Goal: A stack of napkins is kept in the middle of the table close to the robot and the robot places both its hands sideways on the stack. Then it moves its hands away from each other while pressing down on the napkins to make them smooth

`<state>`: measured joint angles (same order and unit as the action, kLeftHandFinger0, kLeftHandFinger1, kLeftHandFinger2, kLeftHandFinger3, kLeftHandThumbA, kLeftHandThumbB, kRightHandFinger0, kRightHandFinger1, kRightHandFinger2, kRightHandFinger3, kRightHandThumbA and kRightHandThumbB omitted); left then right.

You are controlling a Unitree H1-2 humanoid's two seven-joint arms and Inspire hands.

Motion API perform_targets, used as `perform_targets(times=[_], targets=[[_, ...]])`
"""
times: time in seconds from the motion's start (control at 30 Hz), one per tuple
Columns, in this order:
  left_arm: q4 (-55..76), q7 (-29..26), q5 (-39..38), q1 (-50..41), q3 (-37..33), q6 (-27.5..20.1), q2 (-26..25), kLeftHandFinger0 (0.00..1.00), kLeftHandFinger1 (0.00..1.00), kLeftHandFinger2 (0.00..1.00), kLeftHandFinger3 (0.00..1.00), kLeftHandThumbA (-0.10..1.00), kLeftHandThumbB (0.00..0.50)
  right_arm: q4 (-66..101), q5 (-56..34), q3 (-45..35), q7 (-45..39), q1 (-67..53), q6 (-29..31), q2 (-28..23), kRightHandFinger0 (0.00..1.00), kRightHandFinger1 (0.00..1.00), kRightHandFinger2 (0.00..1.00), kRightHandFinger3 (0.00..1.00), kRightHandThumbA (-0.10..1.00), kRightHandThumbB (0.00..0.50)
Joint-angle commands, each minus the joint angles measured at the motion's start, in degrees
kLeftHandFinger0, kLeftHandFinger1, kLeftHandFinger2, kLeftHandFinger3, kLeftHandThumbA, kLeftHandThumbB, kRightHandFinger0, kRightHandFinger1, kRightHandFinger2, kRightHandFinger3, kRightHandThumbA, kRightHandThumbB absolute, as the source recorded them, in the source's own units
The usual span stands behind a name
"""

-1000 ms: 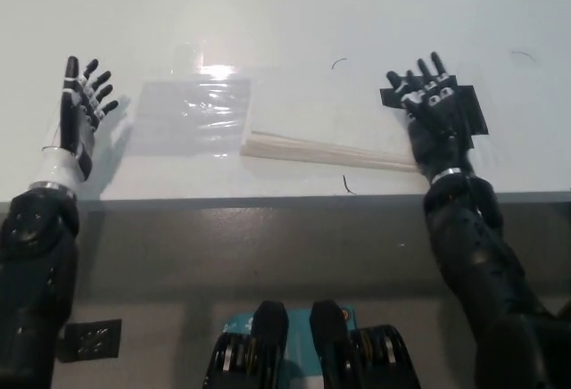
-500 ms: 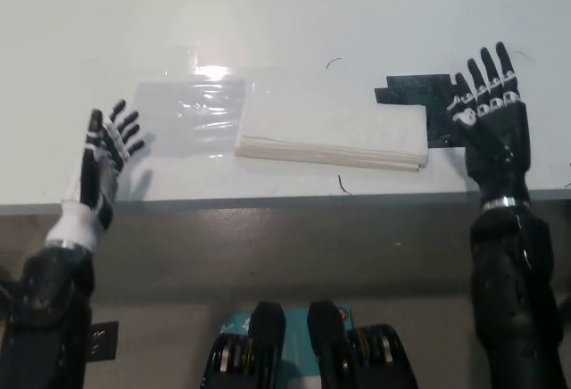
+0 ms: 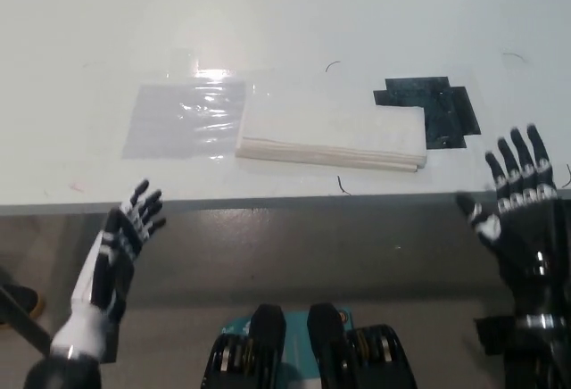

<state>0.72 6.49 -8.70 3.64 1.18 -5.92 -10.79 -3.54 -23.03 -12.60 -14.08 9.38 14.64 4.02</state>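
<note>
Now flat rectangular napkin stack [image 3: 332, 135] on glossy white table [image 3: 357, 14]; left hand [image 3: 120, 246], right hand [image 3: 519, 215] spread, empty.

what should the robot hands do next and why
Probably keep drawing both robot hands back from the table to rest. The left hand and right hand are open and hang at or below the table edge, far apart, touching nothing, while the stack lies smoothed between them beside a clear plastic sheet.
</note>
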Motion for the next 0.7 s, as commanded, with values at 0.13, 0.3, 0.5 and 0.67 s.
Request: perform_targets(times=[0.13, 0.3, 0.5, 0.67], targets=[[20.0, 4.8, 4.25, -12.71, -5.27, -11.62, -1.77, 1.0, 1.0, 1.0, 1.0, 1.0, 0.295, 22.33, 12.08, 12.13, -3.8, -12.47, 6.29, 0.66, 1.0, 1.0, 1.0, 1.0, 1.0, 0.285], [11.17, 2.06, 9.51, -11.92, -4.67, -14.54, -1.64, 1.0, 1.0, 1.0, 1.0, 1.0, 0.309, 16.86, 13.04, 13.29, -1.38, -13.04, 7.06, 0.07, 1.0, 1.0, 1.0, 1.0, 1.0, 0.262], [3.76, 0.34, 12.78, -9.02, -4.24, -15.31, -0.9, 1.0, 1.0, 1.0, 1.0, 1.0, 0.351, 11.26, 13.84, 13.07, 0.77, -12.46, 7.41, -0.87, 1.0, 1.0, 1.0, 1.0, 1.0, 0.211], [2.91, 0.74, 11.81, -8.8, -3.86, -13.58, -0.62, 1.0, 1.0, 1.0, 1.0, 1.0, 0.341, 6.26, 12.74, 12.6, 0.94, -11.08, 7.98, -1.52, 1.0, 1.0, 1.0, 1.0, 1.0, 0.194]])
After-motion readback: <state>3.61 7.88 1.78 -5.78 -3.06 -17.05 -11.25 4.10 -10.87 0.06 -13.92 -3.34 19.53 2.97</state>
